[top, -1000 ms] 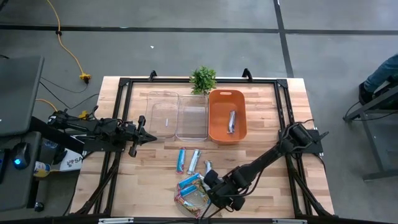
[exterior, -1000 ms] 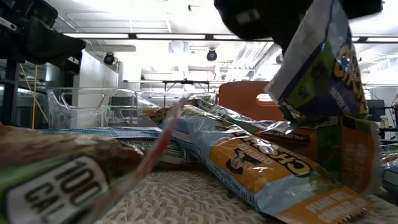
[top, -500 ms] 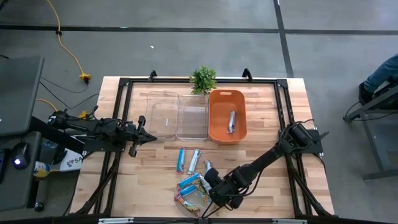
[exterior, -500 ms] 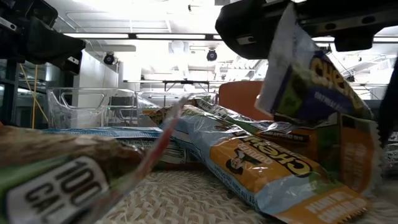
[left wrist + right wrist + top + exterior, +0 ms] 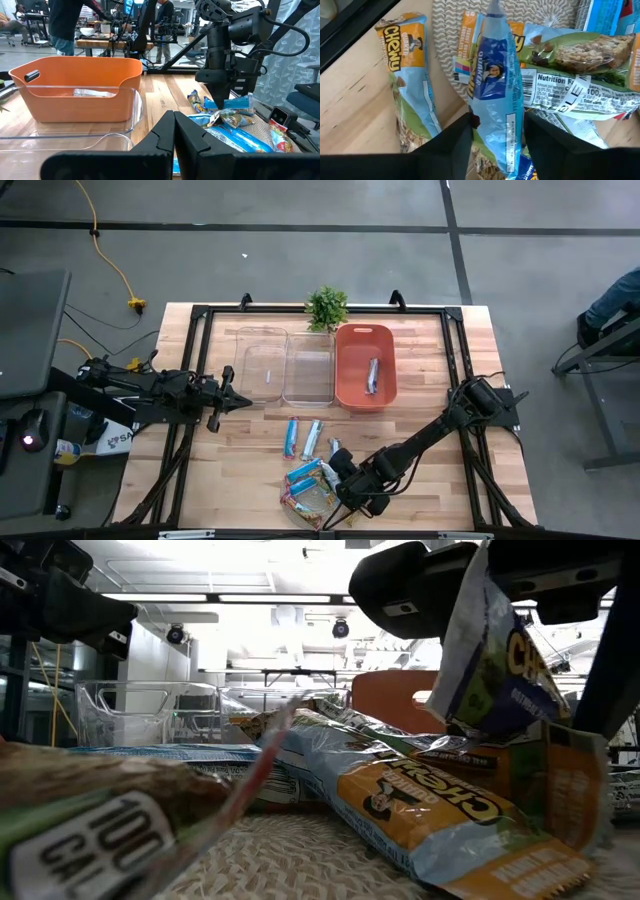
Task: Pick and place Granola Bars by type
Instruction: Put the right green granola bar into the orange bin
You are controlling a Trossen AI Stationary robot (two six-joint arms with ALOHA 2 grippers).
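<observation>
Several granola bars (image 5: 308,488) in blue, orange and green wrappers lie piled on a round woven mat (image 5: 451,75) near the table's near edge. Two blue bars (image 5: 301,438) and a smaller one (image 5: 335,447) lie flat on the wood beyond it. A silver bar (image 5: 373,375) rests in the orange bin (image 5: 346,370). My right gripper (image 5: 345,480) hangs over the mat, closing on a blue bar (image 5: 495,85). My left gripper (image 5: 245,402) waits shut at the table's left side, beside the clear bins. My right gripper (image 5: 497,127) has the blue bar between its two open fingers (image 5: 452,142), which lie across its width (image 5: 496,120). They come from above, pointing down. The bar (image 5: 495,650) is tilted between the fingers, at the pile. Whether its lower end touches the other bars I cannot tell.
Two clear bins (image 5: 262,365) (image 5: 308,368) stand left of the orange bin at the far side of the table, with a small plant (image 5: 326,308) behind them. A black frame (image 5: 200,315) runs around the tabletop. People and other rigs show in the room beyond.
In the low view my right gripper has come lower around the blue bar. The bar has shifted a little, from leaning one way to being more upright.
</observation>
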